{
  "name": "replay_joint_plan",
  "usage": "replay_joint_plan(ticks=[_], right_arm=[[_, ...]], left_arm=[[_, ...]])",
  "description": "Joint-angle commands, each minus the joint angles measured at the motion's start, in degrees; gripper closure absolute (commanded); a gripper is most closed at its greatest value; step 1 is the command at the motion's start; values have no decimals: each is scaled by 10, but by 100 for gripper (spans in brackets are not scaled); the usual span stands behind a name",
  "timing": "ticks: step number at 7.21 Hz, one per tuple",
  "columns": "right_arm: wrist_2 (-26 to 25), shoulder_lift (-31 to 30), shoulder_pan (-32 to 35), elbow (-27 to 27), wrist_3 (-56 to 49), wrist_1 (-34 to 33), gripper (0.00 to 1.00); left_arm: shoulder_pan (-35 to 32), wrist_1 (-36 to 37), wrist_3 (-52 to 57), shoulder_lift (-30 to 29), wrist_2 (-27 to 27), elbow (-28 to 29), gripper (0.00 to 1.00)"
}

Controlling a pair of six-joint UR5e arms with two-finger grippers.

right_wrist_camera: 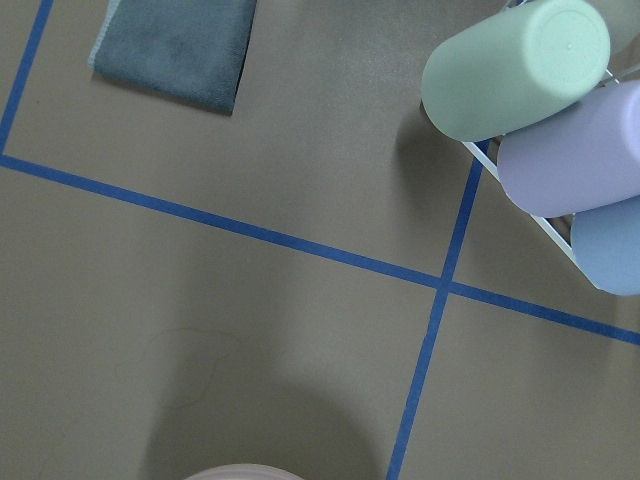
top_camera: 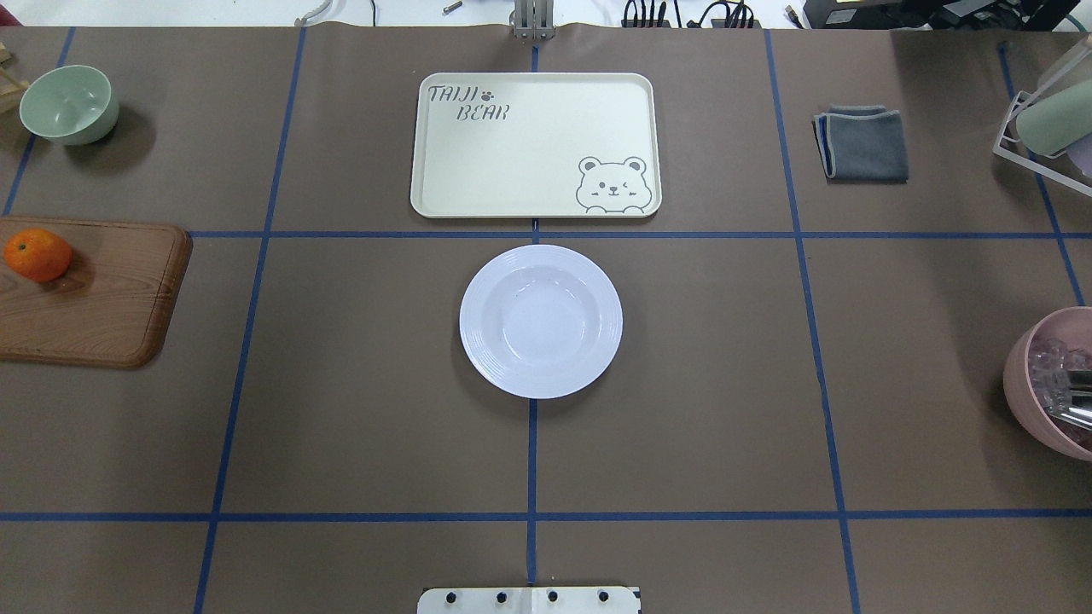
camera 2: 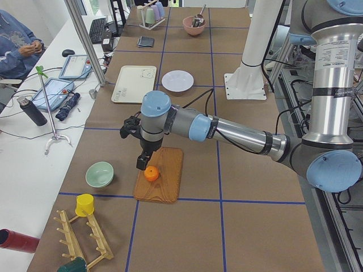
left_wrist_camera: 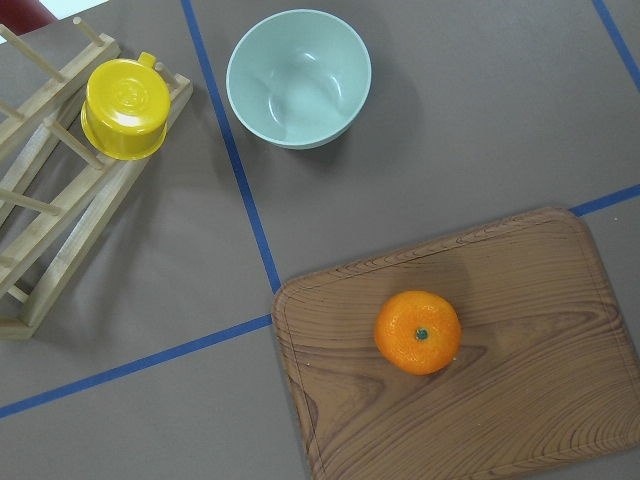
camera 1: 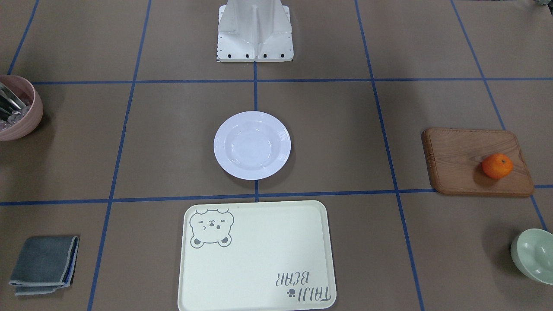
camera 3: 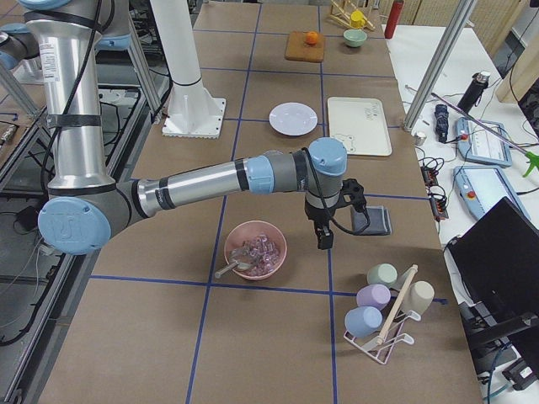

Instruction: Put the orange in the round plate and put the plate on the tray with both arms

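Tray (camera 1: 259, 259) | round plate (camera 1: 252, 145) just beside | orange (camera 1: 497, 166) on wooden board (camera 1: 453, 155)

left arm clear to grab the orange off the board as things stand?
Probably yes. The left gripper hangs high above the orange, which sits alone on the wooden board. The green bowl stands apart, off the board. The jaws are open.
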Motion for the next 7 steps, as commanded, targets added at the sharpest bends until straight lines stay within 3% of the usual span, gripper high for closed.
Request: replay_joint_plan(ticks=[1, 7], right_arm=[[0, -3, 1, 2, 0, 0, 0], [1, -1, -1, -4, 0, 1, 0]], left_arm=[[0, 3, 0, 0, -1, -2, 2], [1, -2, 2, 11, -1, -1, 2]])
